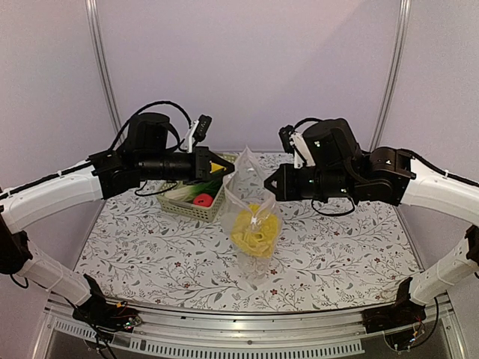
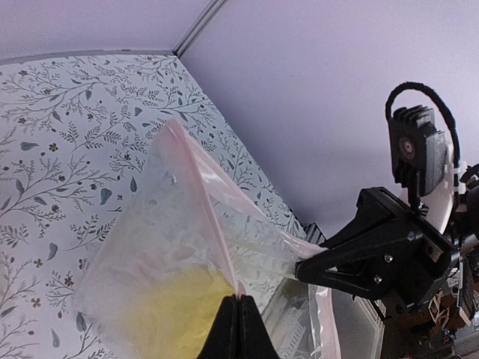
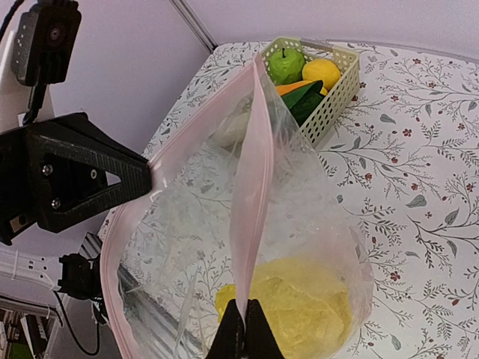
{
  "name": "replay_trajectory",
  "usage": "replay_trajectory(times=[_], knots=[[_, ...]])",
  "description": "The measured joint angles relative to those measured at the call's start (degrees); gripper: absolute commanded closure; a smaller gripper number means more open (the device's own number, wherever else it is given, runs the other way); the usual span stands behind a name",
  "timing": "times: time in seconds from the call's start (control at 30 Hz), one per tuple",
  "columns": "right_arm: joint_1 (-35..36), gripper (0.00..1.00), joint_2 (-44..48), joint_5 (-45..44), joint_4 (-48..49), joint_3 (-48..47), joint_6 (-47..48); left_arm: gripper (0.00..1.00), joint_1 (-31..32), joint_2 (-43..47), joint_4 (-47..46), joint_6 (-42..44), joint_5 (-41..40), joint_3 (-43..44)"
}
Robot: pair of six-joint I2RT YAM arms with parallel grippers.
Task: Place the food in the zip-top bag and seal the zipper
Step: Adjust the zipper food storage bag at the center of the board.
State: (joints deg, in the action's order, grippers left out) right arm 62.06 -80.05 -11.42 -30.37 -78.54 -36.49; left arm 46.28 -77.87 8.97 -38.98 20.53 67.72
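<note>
The clear zip-top bag [image 1: 252,217] hangs above the table between both arms, with the yellow-white cabbage [image 1: 253,232] in its bottom. My left gripper [image 1: 230,170] is shut on the pink zipper strip [image 2: 202,194] at the bag's left mouth edge; its tips show in the left wrist view [image 2: 239,301]. My right gripper [image 1: 269,184] is shut on the opposite mouth edge [image 3: 253,187]; its tips show in the right wrist view [image 3: 245,305]. The cabbage also shows in the right wrist view [image 3: 299,299]. The green apple [image 3: 285,64], small yellow fruit [image 3: 322,72] and dark green vegetable [image 3: 305,99] lie in the basket. The slider tab is visible at the front of the bag's mouth.
A pale green lattice basket [image 1: 196,209] stands behind and left of the bag, holding a red fruit [image 1: 203,200] and other toy foods; its wall also shows in the right wrist view [image 3: 333,105]. The floral tablecloth [image 1: 337,254] runs to a metal rail at the near edge.
</note>
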Motion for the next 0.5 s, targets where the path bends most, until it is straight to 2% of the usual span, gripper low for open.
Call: replay_trajectory(times=[0.07,0.1,0.2,0.27,0.5], knots=[[0.0,1.00,0.1,0.0,0.2,0.5,-0.4,0.98,0.0,0.0,0.0,0.0,0.0,-0.1],[0.0,1.00,0.1,0.0,0.3,0.7,-0.7,0.92,0.0,0.0,0.0,0.0,0.0,-0.2],[0.0,1.00,0.1,0.2,0.5,1.7,-1.4,0.65,0.0,0.0,0.3,0.3,-0.2,-0.3],[0.0,1.00,0.1,0.3,0.5,2.0,-1.7,0.50,0.0,0.0,0.3,0.1,-0.2,-0.3],[0.0,1.00,0.1,0.8,1.0,2.1,-2.1,0.24,0.0,0.9,1.6,1.2,-1.4,-0.4]])
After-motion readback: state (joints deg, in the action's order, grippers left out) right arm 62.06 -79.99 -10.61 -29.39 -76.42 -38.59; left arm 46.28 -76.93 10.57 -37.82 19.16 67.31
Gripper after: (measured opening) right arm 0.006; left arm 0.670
